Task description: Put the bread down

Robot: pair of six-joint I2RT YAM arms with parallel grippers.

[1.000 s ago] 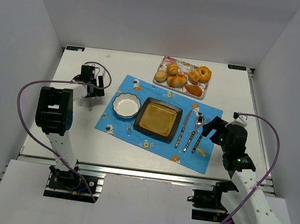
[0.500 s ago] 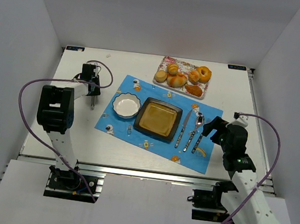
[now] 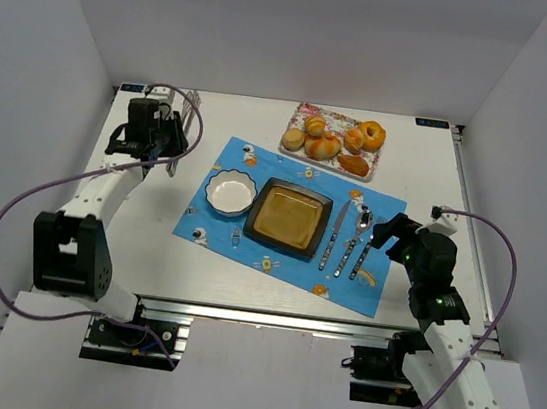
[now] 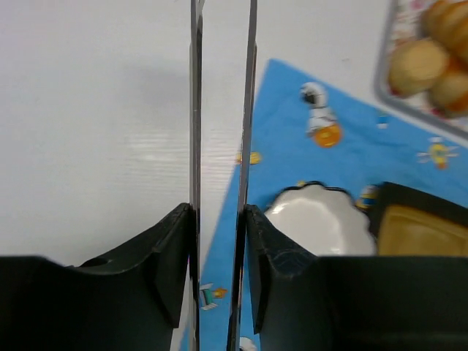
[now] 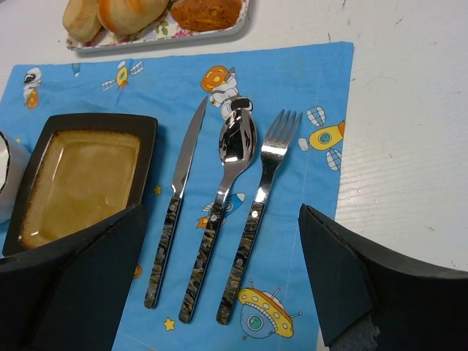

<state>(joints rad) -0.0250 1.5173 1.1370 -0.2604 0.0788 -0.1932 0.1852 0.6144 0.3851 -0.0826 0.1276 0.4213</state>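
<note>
Golden bread [image 3: 323,147] lies ungrasped on the far tray [image 3: 300,113], so you're at the reach; left gripper [image 4: 222,11] seems near-closed and holding metal tongs, right gripper [image 5: 219,219] gapes wide over cutlery [image 5: 235,150], so next, open above one roll and descend.

The left tool [image 4: 221,44] reaches far forward, fingers [image 4: 195,110] nearly together (a slim gap), while the right tool [image 5: 221,219] gapes wide.
</note>
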